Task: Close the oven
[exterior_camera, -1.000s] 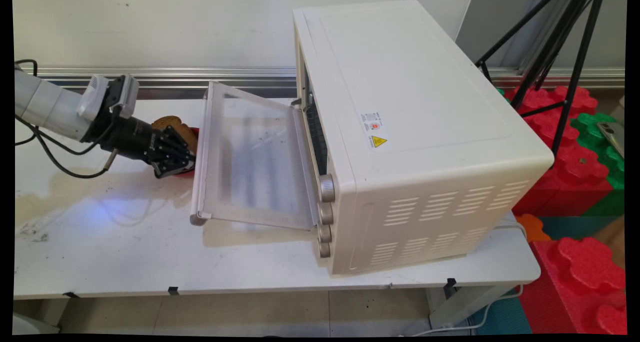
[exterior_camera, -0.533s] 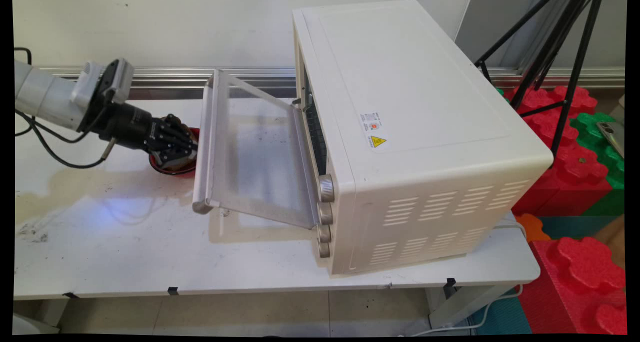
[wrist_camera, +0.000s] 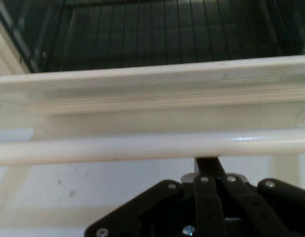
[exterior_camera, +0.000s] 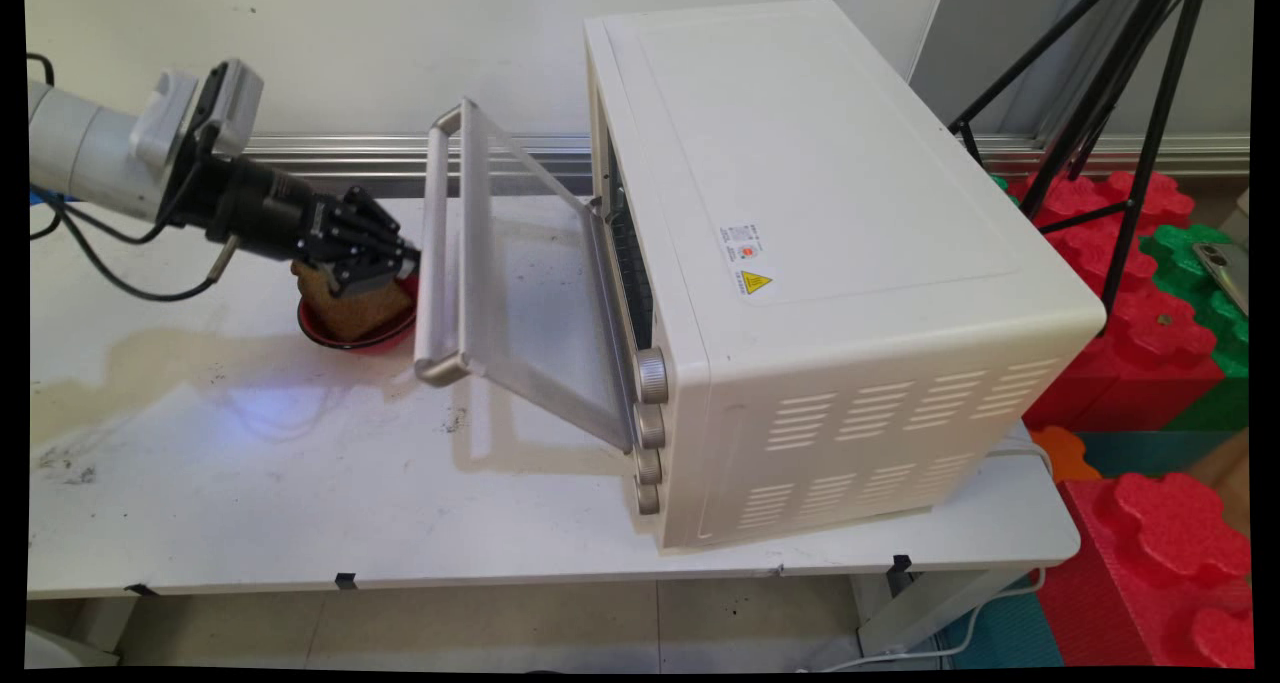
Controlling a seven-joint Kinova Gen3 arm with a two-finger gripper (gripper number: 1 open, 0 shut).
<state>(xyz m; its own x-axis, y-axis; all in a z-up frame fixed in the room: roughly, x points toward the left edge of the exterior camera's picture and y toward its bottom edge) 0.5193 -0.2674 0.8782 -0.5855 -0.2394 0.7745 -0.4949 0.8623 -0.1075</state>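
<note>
While end effector (exterior_camera: pixel 405 260) nears handle (exterior_camera: pixel 434 248), bread (exterior_camera: pixel 345 308) in bowl (exterior_camera: pixel 385 335).

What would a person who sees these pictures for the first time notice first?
The large white toaster oven on the right of the table stands out first, its glass door half raised. Left of the door, the black gripper is at the door's handle bar; in the hand view the bar crosses just above the fingers. Beneath the gripper, a slice of brown bread stands in a red bowl.
</note>
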